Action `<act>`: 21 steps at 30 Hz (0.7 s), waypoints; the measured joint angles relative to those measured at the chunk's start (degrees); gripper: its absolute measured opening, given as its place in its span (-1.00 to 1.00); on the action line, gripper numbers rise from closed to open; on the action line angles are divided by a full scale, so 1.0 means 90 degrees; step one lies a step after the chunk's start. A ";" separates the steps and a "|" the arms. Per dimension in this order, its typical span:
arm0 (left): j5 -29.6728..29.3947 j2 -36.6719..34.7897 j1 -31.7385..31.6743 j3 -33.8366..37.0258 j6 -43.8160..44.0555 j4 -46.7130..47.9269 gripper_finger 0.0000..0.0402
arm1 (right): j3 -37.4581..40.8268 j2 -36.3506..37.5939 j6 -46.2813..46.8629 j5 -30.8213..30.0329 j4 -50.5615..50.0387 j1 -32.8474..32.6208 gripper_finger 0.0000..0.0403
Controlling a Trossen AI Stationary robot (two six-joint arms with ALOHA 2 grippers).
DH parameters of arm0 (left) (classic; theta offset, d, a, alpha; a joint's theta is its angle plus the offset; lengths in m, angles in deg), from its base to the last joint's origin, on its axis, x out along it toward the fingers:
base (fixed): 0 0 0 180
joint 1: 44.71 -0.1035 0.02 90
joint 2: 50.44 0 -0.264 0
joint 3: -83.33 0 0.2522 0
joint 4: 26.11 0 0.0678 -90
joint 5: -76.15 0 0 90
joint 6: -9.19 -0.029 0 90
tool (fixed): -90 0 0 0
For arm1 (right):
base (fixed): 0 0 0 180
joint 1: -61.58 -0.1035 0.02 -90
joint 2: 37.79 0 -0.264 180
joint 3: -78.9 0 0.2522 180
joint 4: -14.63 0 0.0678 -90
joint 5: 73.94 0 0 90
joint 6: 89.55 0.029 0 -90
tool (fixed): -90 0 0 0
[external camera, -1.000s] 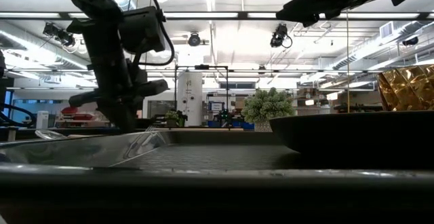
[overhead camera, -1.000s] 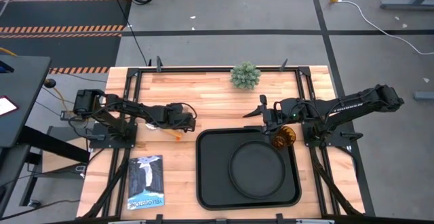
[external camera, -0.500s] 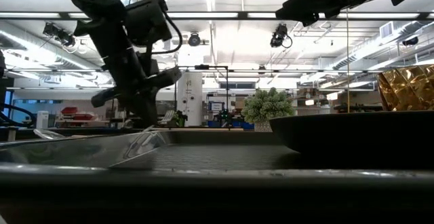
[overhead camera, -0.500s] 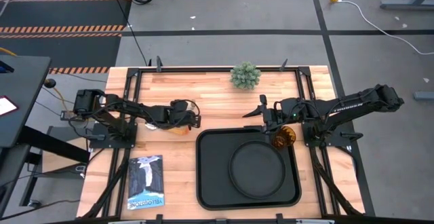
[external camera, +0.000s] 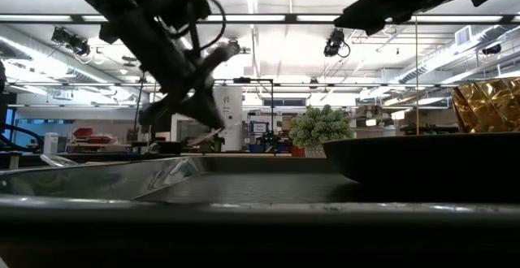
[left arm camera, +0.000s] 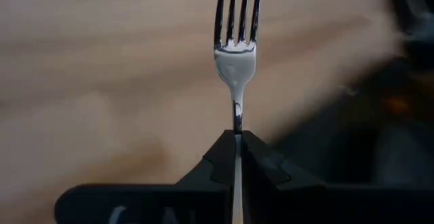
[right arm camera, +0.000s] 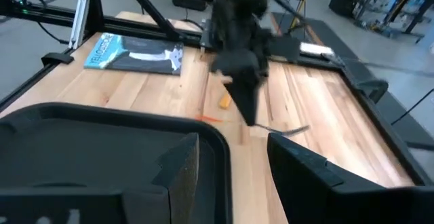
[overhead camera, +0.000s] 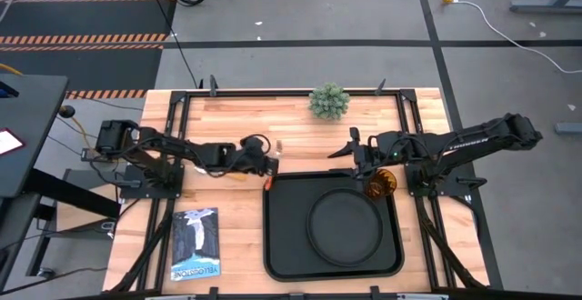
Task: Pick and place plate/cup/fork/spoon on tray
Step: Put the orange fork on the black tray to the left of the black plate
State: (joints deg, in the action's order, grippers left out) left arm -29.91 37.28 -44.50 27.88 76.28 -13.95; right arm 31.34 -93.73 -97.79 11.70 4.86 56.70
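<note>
My left gripper (overhead camera: 270,164) is shut on the fork (left arm camera: 237,54) just off the far left corner of the tray (overhead camera: 282,236). The fork's tines (overhead camera: 280,145) point toward the far edge and its orange handle (overhead camera: 269,185) points toward the near edge. The plate (overhead camera: 346,225) lies on the tray. The cup (overhead camera: 380,185) stands in the tray's far right corner. An orange handle, probably the spoon's (overhead camera: 238,176), lies on the table under my left arm, which hides its bowl. My right gripper (overhead camera: 350,150) is open and empty over the tray's far edge. My left gripper pinches the fork's thin metal neck (left arm camera: 237,119), just behind the tines, between its two fingertips. The fingers slant down from the table's left and lie across the fork. The fork is about level and lifted off the table.
A small potted plant (overhead camera: 329,102) stands at the table's far edge. A blue and white booklet (overhead camera: 195,243) lies near the front left. Black frame rails run along the table's sides. Bare wood lies between the two arms.
My left gripper has risen off the table and gone toward the right edge, to the tray's far left corner, tipping as it went. It has carried the fork up with it. The orange handle on the table has stayed in place.
</note>
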 joint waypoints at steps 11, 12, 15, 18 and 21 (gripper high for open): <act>-0.0086 0.0050 0.1330 -0.0412 0.1135 -0.0392 -0.90 | 0.0000 0.0230 0.0237 0.0114 -0.0652 -0.0117 -0.09; -0.0149 0.0081 0.1466 -0.0467 0.1280 -0.0335 -0.90 | 0.0000 0.0232 0.0266 0.0180 -0.0654 -0.0119 -0.09; -0.0347 0.0164 0.1832 -0.0629 0.1712 -0.0006 -0.90 | 0.0000 0.0239 0.0325 0.0274 -0.0701 -0.0119 -0.09; -0.0578 0.0363 0.2121 -0.0853 0.2107 0.0222 -0.90 | 0.0000 0.0239 0.0377 0.0277 -0.0716 -0.0117 -0.09; -0.0743 0.0732 0.2315 -0.1179 0.2361 0.0380 -0.90 | 0.0000 0.0239 0.0382 0.0308 -0.0719 -0.0124 -0.09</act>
State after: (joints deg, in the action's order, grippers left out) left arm -36.60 43.87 -23.66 17.26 97.53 -10.53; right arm 31.34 -91.57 -94.35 14.47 -1.61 55.59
